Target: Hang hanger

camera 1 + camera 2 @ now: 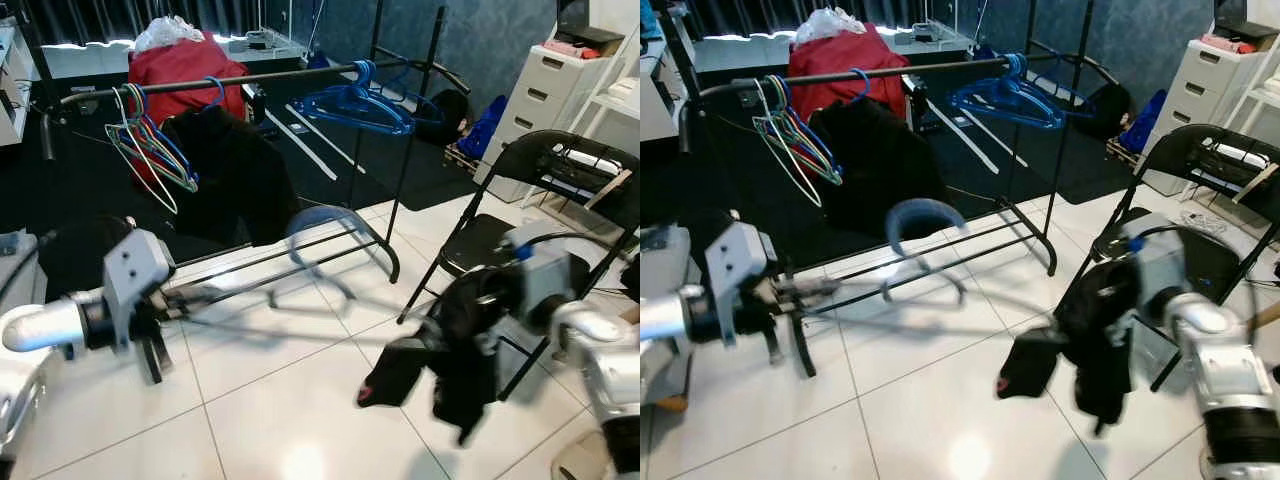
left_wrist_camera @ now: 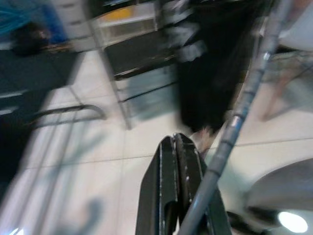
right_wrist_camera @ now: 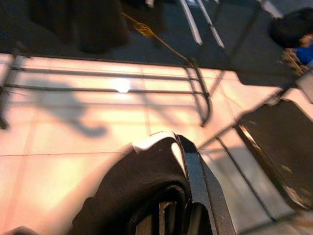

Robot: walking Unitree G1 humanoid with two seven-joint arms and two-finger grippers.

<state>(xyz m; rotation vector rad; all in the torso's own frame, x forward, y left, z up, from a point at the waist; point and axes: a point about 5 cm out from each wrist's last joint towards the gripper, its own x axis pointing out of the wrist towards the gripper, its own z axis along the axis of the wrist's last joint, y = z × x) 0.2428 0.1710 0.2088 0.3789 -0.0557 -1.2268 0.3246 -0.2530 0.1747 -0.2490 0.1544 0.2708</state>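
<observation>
While the left gripper [image 1: 152, 352] pinches the stem of a blurred grey hanger [image 1: 325, 225] held out ahead of it, the right gripper [image 1: 1135, 278] clamps a black garment [image 1: 1080, 345] that dangles below. Beyond both, the rack rail [image 1: 200, 83] carries other hangers [image 1: 355, 100]. Judging by this, hanging is not yet done: the hanger must rise to the rail.

White tile floor [image 1: 260, 420] under me, dark carpet [image 1: 330, 150] beyond it on far side. Garment rack [image 1: 200, 85] base rails sit on tile nr the carpet edge, ahead-left. Black folding chair [image 1: 520, 200] stands on tile at right. White drawer unit [image 1: 535, 100] far right, w/ blue bag [image 1: 487, 125] just beside it.
</observation>
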